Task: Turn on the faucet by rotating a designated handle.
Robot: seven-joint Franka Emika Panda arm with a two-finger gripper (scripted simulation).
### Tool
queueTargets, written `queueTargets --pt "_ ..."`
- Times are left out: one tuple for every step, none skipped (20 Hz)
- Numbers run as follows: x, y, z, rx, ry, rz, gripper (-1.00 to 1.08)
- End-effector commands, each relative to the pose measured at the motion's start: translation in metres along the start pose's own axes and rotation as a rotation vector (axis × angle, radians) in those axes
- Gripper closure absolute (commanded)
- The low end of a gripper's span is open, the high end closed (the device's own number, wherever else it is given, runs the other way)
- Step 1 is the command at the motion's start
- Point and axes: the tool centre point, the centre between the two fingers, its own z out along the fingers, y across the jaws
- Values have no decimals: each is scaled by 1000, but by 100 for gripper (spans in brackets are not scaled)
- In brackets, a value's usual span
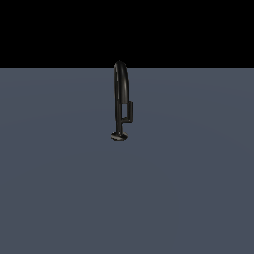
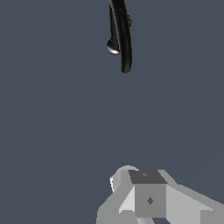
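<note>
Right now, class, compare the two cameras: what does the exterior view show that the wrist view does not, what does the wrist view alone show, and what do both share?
Only the exterior view shows the faucet whole and upright, from arched top to round base, with the handle on the exterior view's right of the stem, against a black background above the floor.

Only the wrist view shows the gripper, well clear of the faucet.

Both show the black faucet on a plain grey-blue floor.

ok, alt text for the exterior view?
A slim black faucet with a tall arched spout stands alone on a flat grey surface under a black background. A short handle branches from its stem toward the exterior view's right. No robot arm or hand is visible.
</note>
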Motion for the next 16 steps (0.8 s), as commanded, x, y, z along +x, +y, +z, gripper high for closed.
queueTargets --pt "12 -2 1 22 -27 23 108" --pt "17 -3 1 32 -40 34 108" --pt "23 -4 2 43 -53 45 108" --pt "28 -5 3 54 -66 56 108" --pt "34 -6 3 65 -79 68 108" --pt "40 -6 4 76 -93 79 108" --pt "46 -7 5 87 -106 91 108" --pt "52 -8 6 99 -120 102 108" --pt "58 -8 7 110 -134 114 108" --pt "64 -9 8 122 -148 126 108" --pt "69 -10 9 133 -161 138 108" --pt "75 -10 10 145 -175 149 108" --pt "81 -10 11 156 -189 161 108" --pt "87 -11 13 168 -203 173 108" --pt "93 -11 14 180 -218 185 108" --pt "99 -11 15 191 -232 197 108"
